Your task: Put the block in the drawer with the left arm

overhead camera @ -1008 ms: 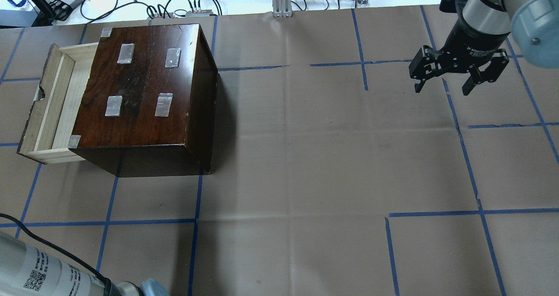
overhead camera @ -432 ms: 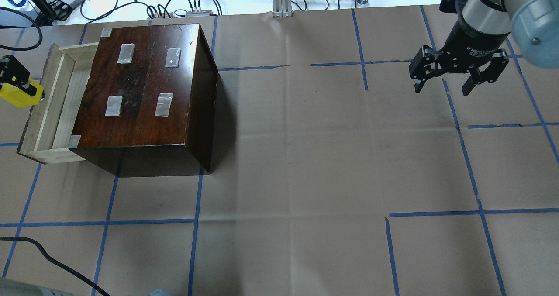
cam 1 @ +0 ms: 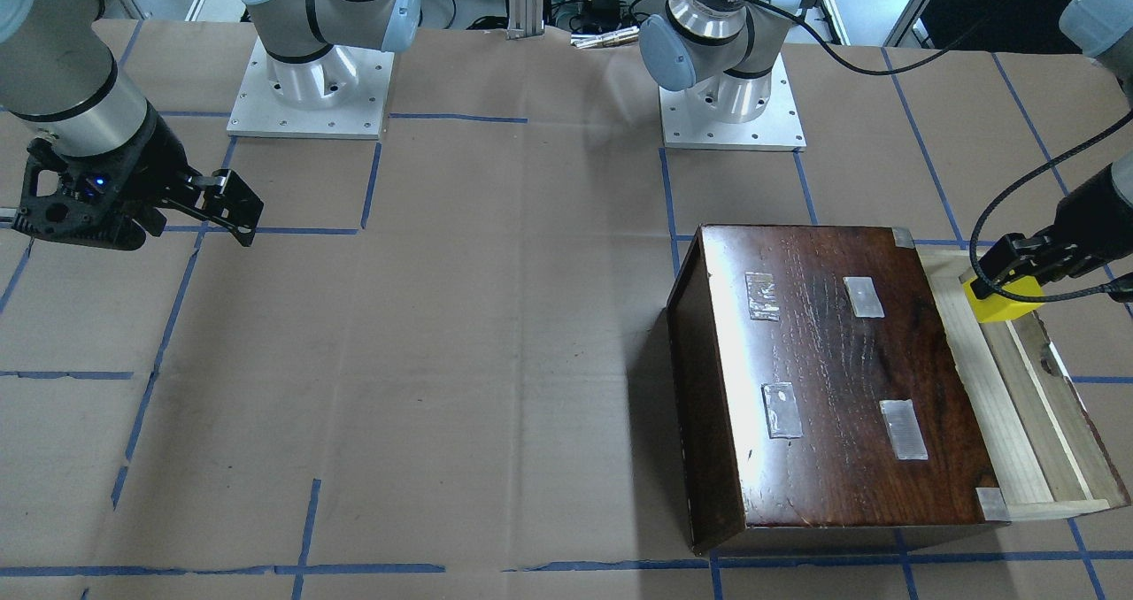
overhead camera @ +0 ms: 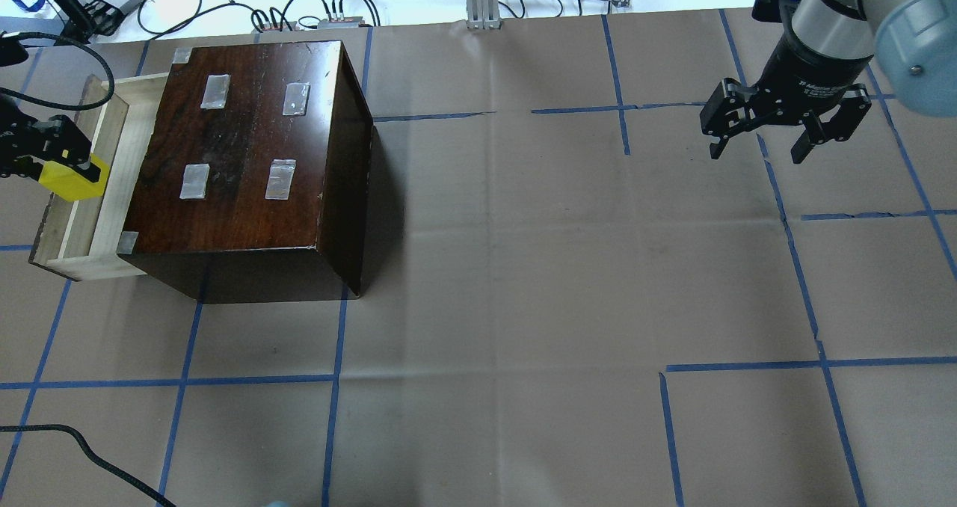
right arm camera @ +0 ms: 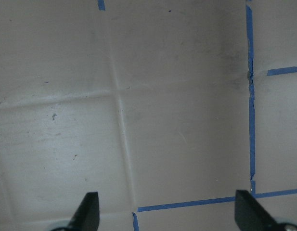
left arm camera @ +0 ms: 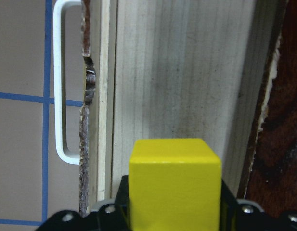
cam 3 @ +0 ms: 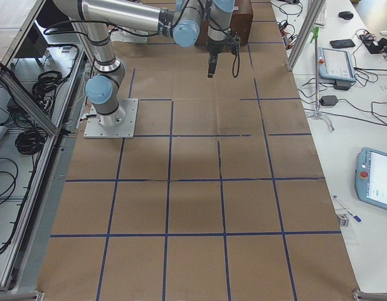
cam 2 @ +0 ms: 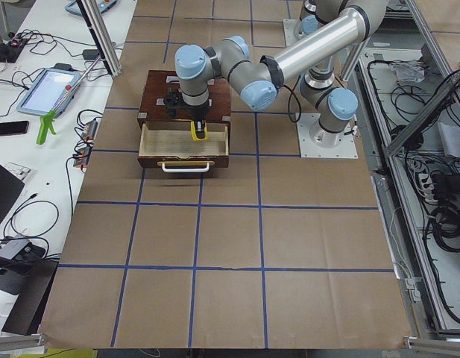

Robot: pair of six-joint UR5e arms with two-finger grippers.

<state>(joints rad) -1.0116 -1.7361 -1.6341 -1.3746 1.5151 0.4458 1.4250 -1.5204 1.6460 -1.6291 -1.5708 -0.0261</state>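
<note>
At the far left, the left gripper (overhead camera: 63, 164) was clamped on the block (overhead camera: 72, 182). The yellow cube was pinched between its fingers and stuck out past their tips. It hung over the pale floor of the pulled-out drawer (overhead camera: 112, 185), though I couldn't tell whether it touched the wood. Next came the dark box (overhead camera: 239, 155). Far to the right, the right gripper (overhead camera: 757, 152) hovered with its fingers spread wide above the table (overhead camera: 523, 268).

Overhead and front cameras face each other across the table (overhead camera: 523, 268), both showing the drawer (overhead camera: 123, 163); end cameras look lengthwise; wrist cameras look closely downward.
</note>
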